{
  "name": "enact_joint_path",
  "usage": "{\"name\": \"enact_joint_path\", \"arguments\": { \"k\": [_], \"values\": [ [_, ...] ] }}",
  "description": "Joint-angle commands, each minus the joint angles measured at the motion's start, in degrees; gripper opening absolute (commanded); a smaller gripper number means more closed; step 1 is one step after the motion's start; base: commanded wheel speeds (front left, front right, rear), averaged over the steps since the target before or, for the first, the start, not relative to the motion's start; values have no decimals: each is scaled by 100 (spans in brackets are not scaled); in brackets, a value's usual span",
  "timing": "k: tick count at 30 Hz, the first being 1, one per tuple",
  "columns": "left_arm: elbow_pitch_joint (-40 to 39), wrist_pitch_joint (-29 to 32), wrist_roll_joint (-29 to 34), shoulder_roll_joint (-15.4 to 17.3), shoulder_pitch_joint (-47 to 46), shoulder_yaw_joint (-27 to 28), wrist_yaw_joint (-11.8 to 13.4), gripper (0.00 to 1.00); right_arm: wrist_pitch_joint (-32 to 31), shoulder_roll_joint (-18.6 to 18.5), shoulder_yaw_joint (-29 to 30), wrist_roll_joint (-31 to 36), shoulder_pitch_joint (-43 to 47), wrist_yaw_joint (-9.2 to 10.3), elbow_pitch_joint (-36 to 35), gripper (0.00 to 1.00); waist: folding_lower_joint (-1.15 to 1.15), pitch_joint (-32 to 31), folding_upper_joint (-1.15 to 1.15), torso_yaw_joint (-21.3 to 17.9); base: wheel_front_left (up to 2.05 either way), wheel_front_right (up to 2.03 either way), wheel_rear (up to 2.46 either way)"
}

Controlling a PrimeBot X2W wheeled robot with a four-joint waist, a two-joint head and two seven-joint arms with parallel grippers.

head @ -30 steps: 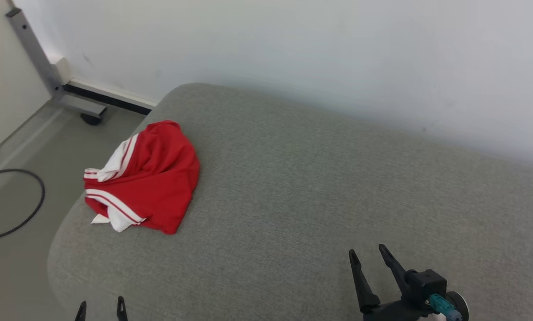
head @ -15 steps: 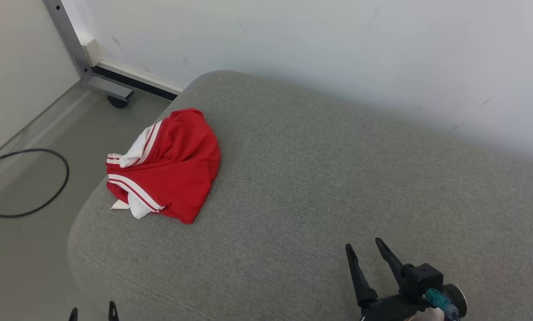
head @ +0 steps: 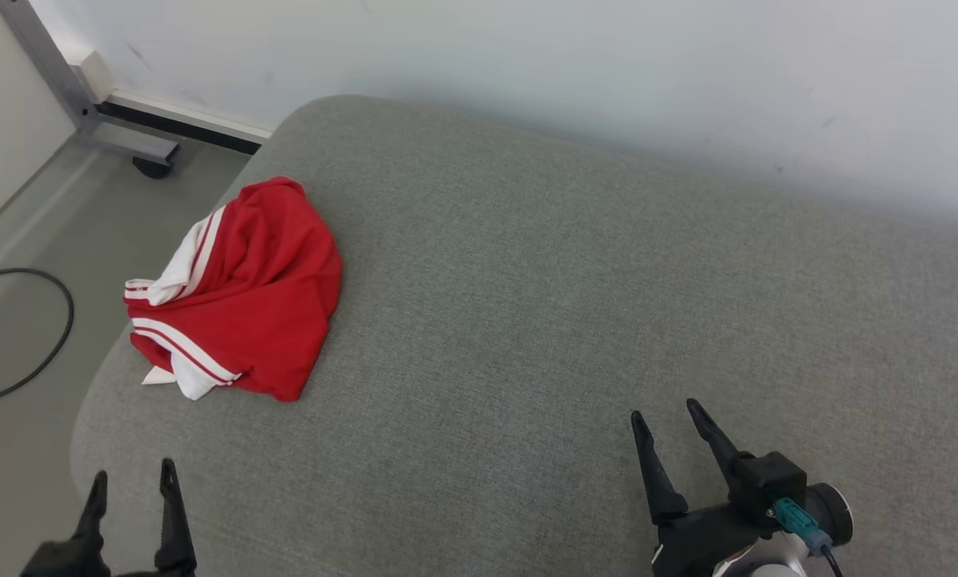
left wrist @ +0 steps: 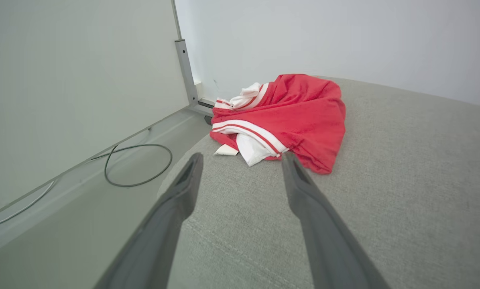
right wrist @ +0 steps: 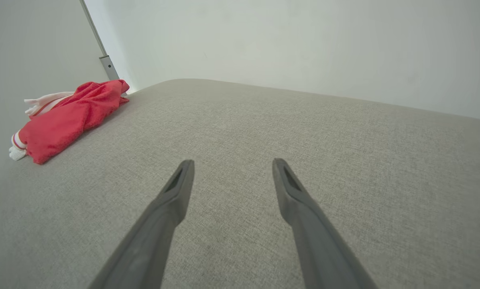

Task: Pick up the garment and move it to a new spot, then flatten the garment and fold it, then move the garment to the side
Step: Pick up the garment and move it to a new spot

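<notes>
Here, in the head view, a crumpled red-and-white garment [head: 239, 296], its kind unclear, is seen at the left end of a grey upholstered surface [head: 527, 320]. The left gripper [head: 132, 470], cut off by the lower edge, and the right gripper [head: 663, 409] are held wide, empty. In the left wrist view, a cable [left wrist: 139, 186] is seen looped on the floor. In the right wrist view, the garment is shown well apart from that gripper, below a white wall [right wrist: 304, 40].

Soft red cloth garment [head: 247, 296] on matt, coarse-woven grey fabric cushion [head: 567, 320]
</notes>
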State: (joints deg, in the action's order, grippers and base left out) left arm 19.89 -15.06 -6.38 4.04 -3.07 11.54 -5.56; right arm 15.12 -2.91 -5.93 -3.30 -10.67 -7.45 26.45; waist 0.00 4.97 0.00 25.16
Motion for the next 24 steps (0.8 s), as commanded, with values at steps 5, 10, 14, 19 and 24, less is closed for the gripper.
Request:
{"name": "enact_joint_path", "arguments": {
  "k": [5,10,14,19,24],
  "values": [
    [249,-16,33,211,-628,25,-97,100,1,-92,22,90,-136,-4,-153,100,0,416,0,-356,0,0,0],
    [627,-16,-146,483,-1331,65,-169,100,0,-277,-15,100,-294,-4,-293,100,0,764,0,-629,0,0,0],
    [987,-16,-232,650,-1772,53,-192,100,0,-411,-18,91,-379,-4,-396,100,0,989,0,-805,0,0,0],
    [1871,34,-633,919,-2331,81,-182,100,1,-538,68,83,-515,-4,-539,100,0,1208,0,-1040,0,0,0],
    [2563,150,-1031,1274,-2749,-163,-185,100,1,-657,136,88,-629,-4,-692,100,0,1372,0,-1289,0,0,0]
  ]
}}
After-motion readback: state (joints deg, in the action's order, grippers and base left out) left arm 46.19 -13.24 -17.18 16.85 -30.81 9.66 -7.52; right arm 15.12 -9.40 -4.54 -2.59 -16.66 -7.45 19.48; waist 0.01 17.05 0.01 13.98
